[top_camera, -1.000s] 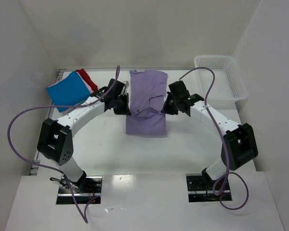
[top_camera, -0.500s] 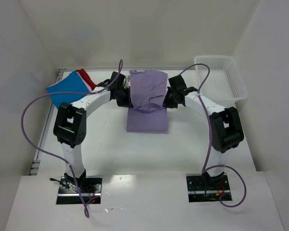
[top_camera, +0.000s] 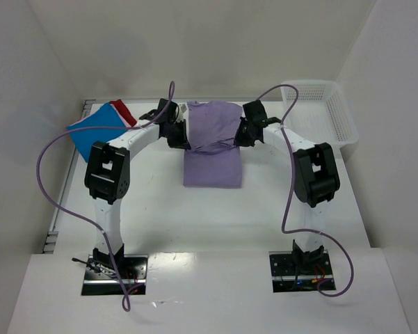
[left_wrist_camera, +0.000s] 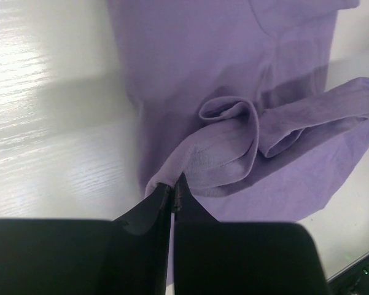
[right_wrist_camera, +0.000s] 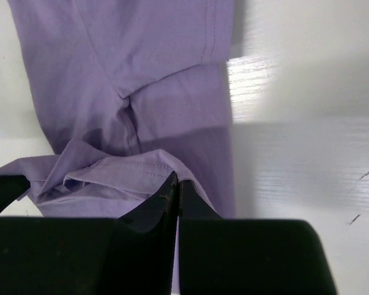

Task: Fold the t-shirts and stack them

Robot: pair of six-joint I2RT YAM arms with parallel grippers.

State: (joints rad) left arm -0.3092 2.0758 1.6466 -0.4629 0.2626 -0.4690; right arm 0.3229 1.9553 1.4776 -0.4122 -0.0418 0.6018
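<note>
Wrist views alone show the pinch: the left gripper (left_wrist_camera: 172, 190) is clamped shut on a rolled, ribbed hem of the lavender t-shirt (left_wrist_camera: 233, 74); the right gripper (right_wrist_camera: 177, 183) is clamped on its stitched opposite edge. Beyond both, the soft cloth lies flat on the glossy table (left_wrist_camera: 49, 141). Only overhead: a folded blue t-shirt (top_camera: 90, 133) and red t-shirt (top_camera: 124, 110) outside the left gripper, a white mesh basket (top_camera: 334, 111) beyond the right.

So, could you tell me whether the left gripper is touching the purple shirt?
Touching: the left wrist view shows the left gripper shut on the purple shirt.
</note>
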